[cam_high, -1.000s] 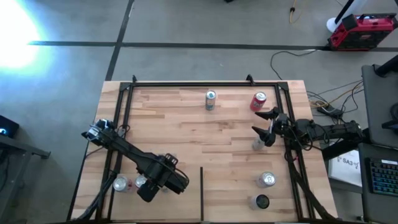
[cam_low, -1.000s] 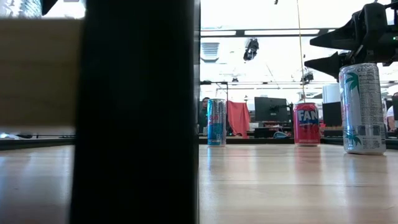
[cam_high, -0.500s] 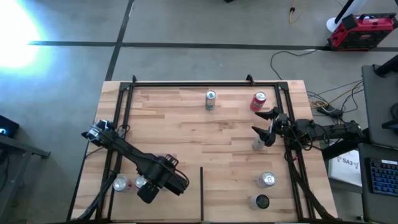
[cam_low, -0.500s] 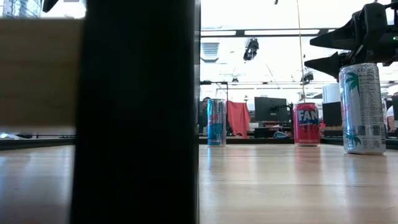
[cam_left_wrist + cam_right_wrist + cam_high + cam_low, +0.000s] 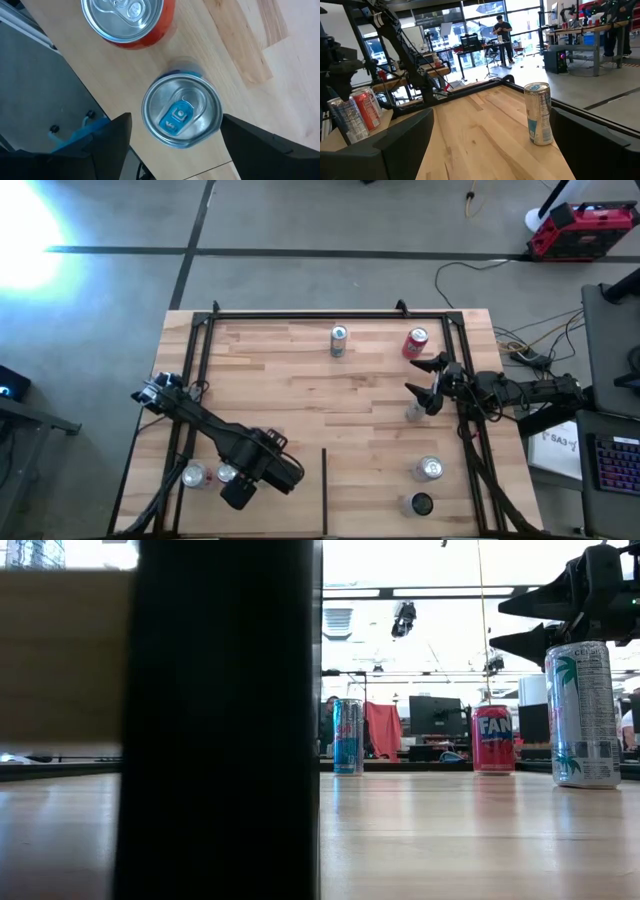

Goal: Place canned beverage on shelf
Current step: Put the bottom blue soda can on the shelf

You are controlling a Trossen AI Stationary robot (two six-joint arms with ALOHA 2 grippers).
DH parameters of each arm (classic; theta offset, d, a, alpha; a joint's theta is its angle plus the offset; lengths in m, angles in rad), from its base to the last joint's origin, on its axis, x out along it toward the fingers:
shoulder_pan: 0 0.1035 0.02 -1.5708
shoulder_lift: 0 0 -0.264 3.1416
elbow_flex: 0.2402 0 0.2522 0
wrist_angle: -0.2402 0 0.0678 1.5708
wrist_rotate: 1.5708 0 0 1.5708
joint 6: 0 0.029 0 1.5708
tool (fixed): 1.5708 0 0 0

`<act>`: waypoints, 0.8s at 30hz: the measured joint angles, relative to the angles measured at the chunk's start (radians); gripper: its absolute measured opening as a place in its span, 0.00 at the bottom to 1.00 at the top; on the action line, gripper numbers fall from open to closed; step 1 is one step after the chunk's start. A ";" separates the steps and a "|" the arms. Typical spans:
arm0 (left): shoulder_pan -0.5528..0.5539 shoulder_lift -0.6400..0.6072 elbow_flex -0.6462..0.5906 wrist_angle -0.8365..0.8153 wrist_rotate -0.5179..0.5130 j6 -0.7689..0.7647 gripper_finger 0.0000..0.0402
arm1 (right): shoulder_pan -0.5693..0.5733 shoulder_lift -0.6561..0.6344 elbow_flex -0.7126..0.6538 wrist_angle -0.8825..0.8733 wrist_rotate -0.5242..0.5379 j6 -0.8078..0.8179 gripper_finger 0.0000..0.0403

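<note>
The shelf, a broad pale butcher-block board inside black rails, carries all the cans, and I place everything from its thin black divider strip, which juts in from the near edge. To the divider's left, the left gripper hangs straight above a blue-tabbed can; its two dark fingers stand on either side of the can's rim with a clear gap of wood showing only on the left, so the pincer is spread and grips nothing. A red can stands just beside the blue-tabbed one, farther out toward the shelf's left rail, and both sit upright on the board. Well to the divider's right and deeper onto the board, the right gripper hovers with its fingers splayed wide, empty, above and just behind a tall pale can with a palm print. Two more cans stand far from the divider along the back rail: a slim blue can and a red Fanta can. Nearer the divider on its right side are a silver-topped can and a dark-topped can, the latter closest to the near edge.
</note>
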 joint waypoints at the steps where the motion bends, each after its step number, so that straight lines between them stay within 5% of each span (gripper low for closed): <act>1: -0.001 0.002 0.000 0.000 0.000 -0.001 0.71 | 0.000 0.000 0.000 0.000 0.000 0.001 0.95; 24: -0.003 0.023 -0.001 0.000 0.000 -0.004 0.57 | 0.000 0.000 0.000 0.000 0.000 0.001 0.95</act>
